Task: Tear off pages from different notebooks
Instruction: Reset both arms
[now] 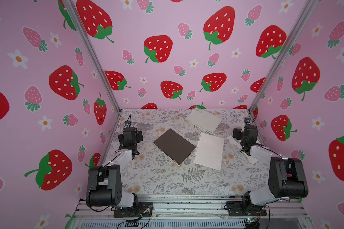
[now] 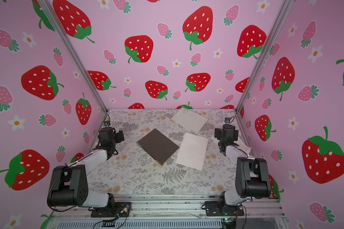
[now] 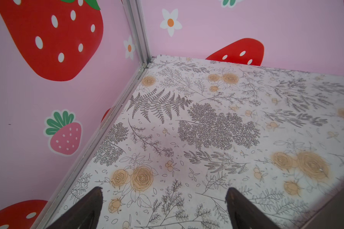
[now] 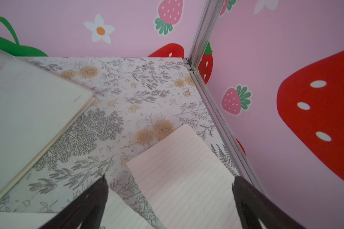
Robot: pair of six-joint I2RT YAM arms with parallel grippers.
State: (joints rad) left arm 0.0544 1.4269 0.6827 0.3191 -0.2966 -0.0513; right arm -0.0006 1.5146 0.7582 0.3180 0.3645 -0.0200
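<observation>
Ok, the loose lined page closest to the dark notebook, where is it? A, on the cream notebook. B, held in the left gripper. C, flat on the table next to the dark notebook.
C: the page lies flat on the table beside the closed dark notebook.

We take this for a robot lab cell: strawberry-print panels (image 1: 167,49) on aluminium posts (image 1: 93,59) box in a floral tabletop (image 1: 157,178), with arm mounts (image 1: 133,211) bolted at 6 o'clock.
</observation>
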